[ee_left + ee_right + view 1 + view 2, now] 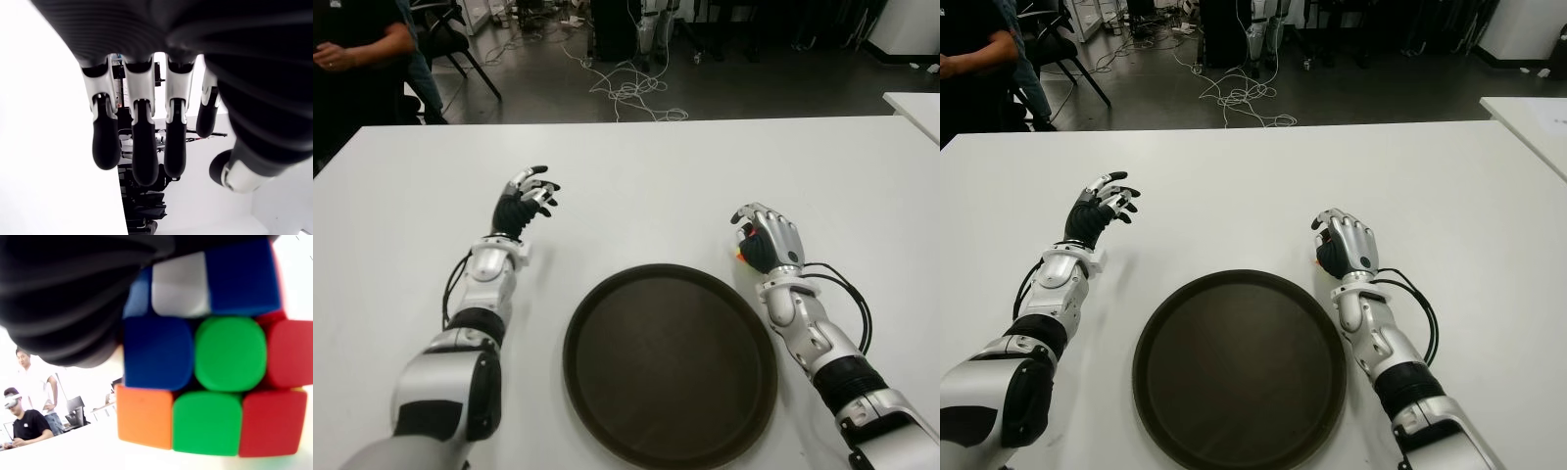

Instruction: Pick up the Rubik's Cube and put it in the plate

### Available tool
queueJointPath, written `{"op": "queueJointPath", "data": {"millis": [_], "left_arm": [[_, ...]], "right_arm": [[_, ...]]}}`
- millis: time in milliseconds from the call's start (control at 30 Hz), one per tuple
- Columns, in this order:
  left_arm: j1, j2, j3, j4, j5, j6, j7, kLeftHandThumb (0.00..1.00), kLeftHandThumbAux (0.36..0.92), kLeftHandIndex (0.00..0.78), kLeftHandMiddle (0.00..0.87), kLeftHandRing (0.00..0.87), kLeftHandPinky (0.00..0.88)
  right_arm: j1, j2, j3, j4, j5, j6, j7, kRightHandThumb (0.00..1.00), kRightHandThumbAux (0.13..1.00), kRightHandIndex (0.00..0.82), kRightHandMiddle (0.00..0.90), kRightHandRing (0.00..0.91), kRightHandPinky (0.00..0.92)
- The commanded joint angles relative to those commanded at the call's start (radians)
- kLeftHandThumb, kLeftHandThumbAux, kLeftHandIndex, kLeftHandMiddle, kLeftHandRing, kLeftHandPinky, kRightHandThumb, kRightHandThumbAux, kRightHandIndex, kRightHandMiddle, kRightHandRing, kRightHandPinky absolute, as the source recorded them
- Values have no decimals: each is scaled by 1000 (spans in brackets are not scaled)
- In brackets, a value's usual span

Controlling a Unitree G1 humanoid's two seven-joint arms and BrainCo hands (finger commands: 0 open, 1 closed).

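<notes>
White table (636, 166); dark round plate (607, 392)

The right hand (766, 238) is closed over the cube (741, 247), just beyond the far right rim of the plate (607, 392). Between that hand and the plate's rim lies only a narrow strip of bare table (705, 166); the plate's dark inside is bare. To the hand's right and beyond it the table is open. The left hand (527, 201) stands well off on the plate's other side, fingers (105, 142) loose, with bare table all around it.
</notes>
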Motion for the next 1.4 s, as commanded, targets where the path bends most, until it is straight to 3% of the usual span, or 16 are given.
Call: {"op": "queueJointPath", "data": {"millis": [233,567,1100,1400], "left_arm": [[0,0,-2,0,1,0,0,147,662,226,426,503,559],[-1,0,-5,1,4,0,4,147,647,230,429,504,562],[0,0,-5,1,3,3,5,180,650,228,415,504,565],[1,2,-6,1,4,3,3,168,654,222,417,504,564]], "right_arm": [[-6,-2,-3,12,-2,-16,-18,838,686,429,484,687,706],[-6,-7,-10,-3,-3,-20,-36,839,686,428,485,725,741],[20,-4,-45,-65,8,-81,-108,839,685,432,487,733,748],[33,-6,-56,-103,4,-75,-113,840,685,431,486,725,739]]}}
